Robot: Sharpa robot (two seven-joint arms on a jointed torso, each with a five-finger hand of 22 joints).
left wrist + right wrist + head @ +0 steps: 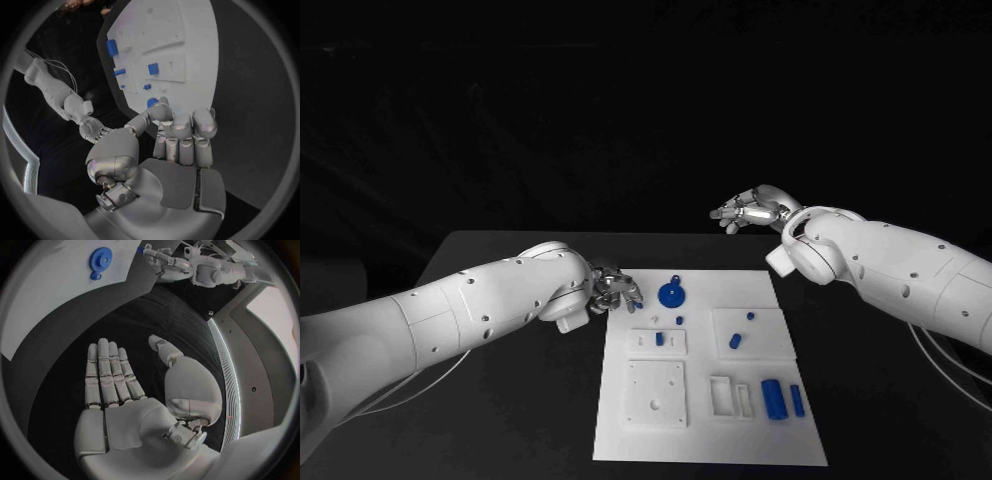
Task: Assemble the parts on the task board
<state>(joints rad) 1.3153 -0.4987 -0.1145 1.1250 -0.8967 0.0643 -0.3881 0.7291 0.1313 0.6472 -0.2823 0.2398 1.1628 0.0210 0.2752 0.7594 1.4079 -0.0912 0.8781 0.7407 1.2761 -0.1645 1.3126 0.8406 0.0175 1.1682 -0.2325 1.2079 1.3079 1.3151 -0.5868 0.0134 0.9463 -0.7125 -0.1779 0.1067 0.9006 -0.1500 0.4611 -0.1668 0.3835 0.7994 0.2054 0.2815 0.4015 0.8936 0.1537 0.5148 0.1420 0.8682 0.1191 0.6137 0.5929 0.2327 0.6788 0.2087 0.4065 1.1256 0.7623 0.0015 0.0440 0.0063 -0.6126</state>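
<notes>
Board [704, 400] flat white; toothed blue gear [672, 294]; blue cylinder [772, 398].

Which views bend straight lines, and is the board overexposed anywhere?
Both wrist views bend lines: the task board edges curve in the left wrist view, likewise in the right wrist view. Head view keeps them straight; the board is bright yet its recesses stay readable, against dark surroundings.

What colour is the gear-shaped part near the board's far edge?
Blue. The gear-shaped part shows best in the right wrist view.
</notes>
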